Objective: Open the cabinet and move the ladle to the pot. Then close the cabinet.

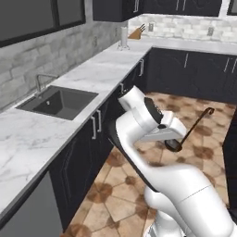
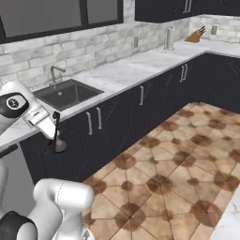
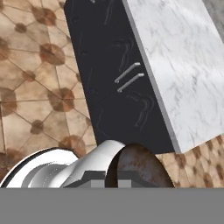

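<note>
left base view: ladle (image 1: 192, 130) held up over tiled floor (image 1: 120, 199), bowl low at 7 o'clock against the gripper (image 1: 170, 141), hooked handle end up at 1 o'clock; sink (image 1: 58, 102) set in marble counter (image 1: 28, 139) at 9 o'clock.

right base view: gripper (image 2: 53, 123) pressed together on ladle (image 2: 57, 133) (handle upright, bowl down), in front of black under-counter cabinets (image 2: 117, 119); knife block (image 2: 194, 35) at 1 o'clock.

hand view: ladle bowl (image 3: 135, 168), rusty inside, at 6 o'clock; under-counter cabinets (image 3: 118, 83) above.
</note>
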Controlling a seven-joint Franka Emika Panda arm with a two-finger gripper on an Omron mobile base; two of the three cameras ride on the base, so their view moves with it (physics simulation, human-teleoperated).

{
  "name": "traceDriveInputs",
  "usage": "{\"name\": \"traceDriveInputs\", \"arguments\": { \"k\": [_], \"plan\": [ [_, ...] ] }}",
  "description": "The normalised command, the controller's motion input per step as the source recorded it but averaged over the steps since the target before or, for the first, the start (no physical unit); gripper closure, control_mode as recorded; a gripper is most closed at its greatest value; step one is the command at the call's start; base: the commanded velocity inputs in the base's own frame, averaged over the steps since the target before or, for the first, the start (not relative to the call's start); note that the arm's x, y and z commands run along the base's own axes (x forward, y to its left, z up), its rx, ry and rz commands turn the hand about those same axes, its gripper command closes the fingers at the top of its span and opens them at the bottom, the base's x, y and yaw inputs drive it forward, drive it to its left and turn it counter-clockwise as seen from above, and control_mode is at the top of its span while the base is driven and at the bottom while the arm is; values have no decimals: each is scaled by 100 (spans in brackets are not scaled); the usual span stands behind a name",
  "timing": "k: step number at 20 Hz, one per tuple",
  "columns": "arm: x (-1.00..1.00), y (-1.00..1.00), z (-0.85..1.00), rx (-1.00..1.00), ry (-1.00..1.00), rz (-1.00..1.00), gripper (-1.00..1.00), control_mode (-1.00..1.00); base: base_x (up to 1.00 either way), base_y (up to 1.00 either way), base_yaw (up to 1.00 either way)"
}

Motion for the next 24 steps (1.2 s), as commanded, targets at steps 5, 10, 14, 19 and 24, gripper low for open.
{"name": "traceDriveInputs", "arguments": {
  "k": [5, 10, 14, 19, 24],
  "plan": [
    [0, 0, 0, 0, 0, 0, 100, 100, 20, -10, -28],
    [0, 0, 0, 0, 0, 0, 100, 100, 24, 0, -21],
    [0, 0, 0, 0, 0, 0, 100, 100, 22, 0, -20],
    [0, 0, 0, 0, 0, 0, 100, 100, 27, 0, -20],
    [0, 0, 0, 0, 0, 0, 100, 100, 37, 0, -20]
  ]
}}
